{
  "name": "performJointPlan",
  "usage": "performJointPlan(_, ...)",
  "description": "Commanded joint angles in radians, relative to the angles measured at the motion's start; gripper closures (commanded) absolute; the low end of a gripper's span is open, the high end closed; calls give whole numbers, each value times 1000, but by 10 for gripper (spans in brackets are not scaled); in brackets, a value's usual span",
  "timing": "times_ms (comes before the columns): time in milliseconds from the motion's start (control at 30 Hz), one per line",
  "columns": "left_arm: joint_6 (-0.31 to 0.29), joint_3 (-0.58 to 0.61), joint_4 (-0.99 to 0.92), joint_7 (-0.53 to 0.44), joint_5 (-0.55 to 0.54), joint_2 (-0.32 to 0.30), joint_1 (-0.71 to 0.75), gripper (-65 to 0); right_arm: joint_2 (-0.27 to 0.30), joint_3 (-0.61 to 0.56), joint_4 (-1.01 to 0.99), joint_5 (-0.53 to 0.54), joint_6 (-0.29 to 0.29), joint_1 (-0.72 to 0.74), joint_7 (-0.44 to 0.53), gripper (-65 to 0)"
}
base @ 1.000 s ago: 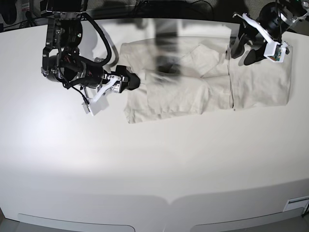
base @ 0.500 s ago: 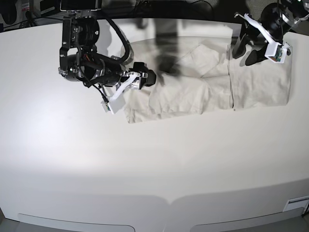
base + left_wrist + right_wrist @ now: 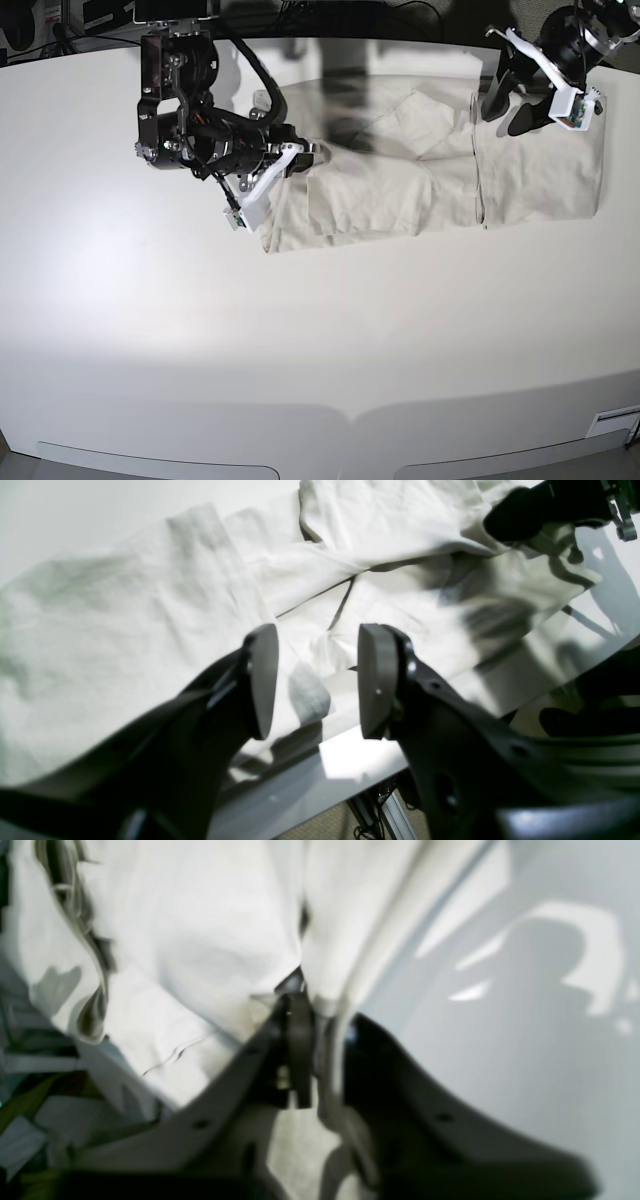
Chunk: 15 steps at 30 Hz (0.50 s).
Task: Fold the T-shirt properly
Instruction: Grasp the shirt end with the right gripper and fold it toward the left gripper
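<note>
From the base view I see my right gripper (image 3: pixel 300 152) reaching in low from the left side of the picture, its black arm bent over the table (image 3: pixel 300 340), with the fingertips at the left edge of the T-shirt (image 3: pixel 400 190). On the right wrist camera the right gripper (image 3: pixel 312 1005) has its jaws pressed together on a fold of the pale cloth, and the T-shirt (image 3: pixel 210 940) bunches up and away from the pinch, blurred. My left gripper (image 3: pixel 505 100) hangs above the far right part of the shirt, angled down from the top right corner. On the left wrist camera the left gripper (image 3: pixel 312 677) is partly open, holding nothing, its two grey pads (image 3: pixel 372 680) apart over the wrinkled T-shirt (image 3: pixel 125 610) near the table's far edge. The shirt lies across the upper middle of the table, partly folded, with a vertical crease toward its right end. Beyond the edge I can make out dark cables (image 3: pixel 370 810) and blurred clutter.
</note>
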Motion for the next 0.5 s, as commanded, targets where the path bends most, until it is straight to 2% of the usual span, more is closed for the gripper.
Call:
performJointPlan(0,-6,-6,14,-27,-18,-7,6,-253,-3,0,14,5,3,13,20,0)
performJointPlan(233,-6,-6,14,-27,-18,-7,6,-253,11,0,14,-90,3,14,58,0)
performJointPlan(467,-6,-6,14,-27,-17,-7,8,-253,135,0,19,-89,3,17,35,0)
